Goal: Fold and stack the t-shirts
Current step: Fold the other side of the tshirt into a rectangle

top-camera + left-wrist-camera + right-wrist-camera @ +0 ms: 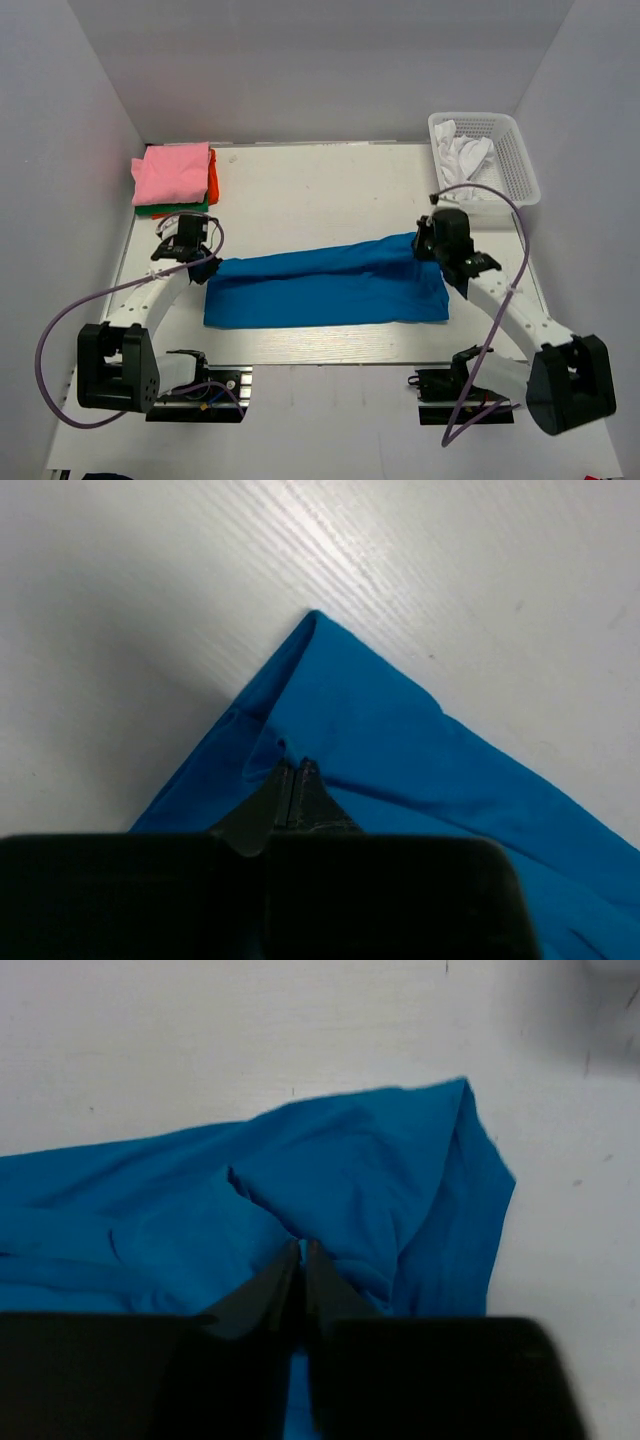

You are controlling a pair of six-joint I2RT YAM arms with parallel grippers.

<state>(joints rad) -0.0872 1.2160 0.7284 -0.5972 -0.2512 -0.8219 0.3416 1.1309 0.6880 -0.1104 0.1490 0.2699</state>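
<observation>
Bright blue cloth t-shirt (325, 285) lies across the table (330, 190).
Left end effector (205, 263) and right end effector (426, 248) clamp its ends.

Lighting bright and even from above; overhead view sharp, both wrist views soft.
Overhead view: the white table (330, 185) is evenly lit but for a soft glare along its near edge. Faint, soft-edged shadows lie under the arms and along the near edge of the blue t-shirt (330, 285). The side walls show a mild wide-angle splay. Left wrist view: a pale sheen streaks the table's grain near top centre and a broad grey shadow lies left of the cloth. The left gripper (297, 768) reads as an underexposed, out-of-focus black mass. Right wrist view: grainy and slightly blurred throughout, with a dim smudge in the upper right corner. The right gripper (302, 1252) is equally dark and featureless.
</observation>
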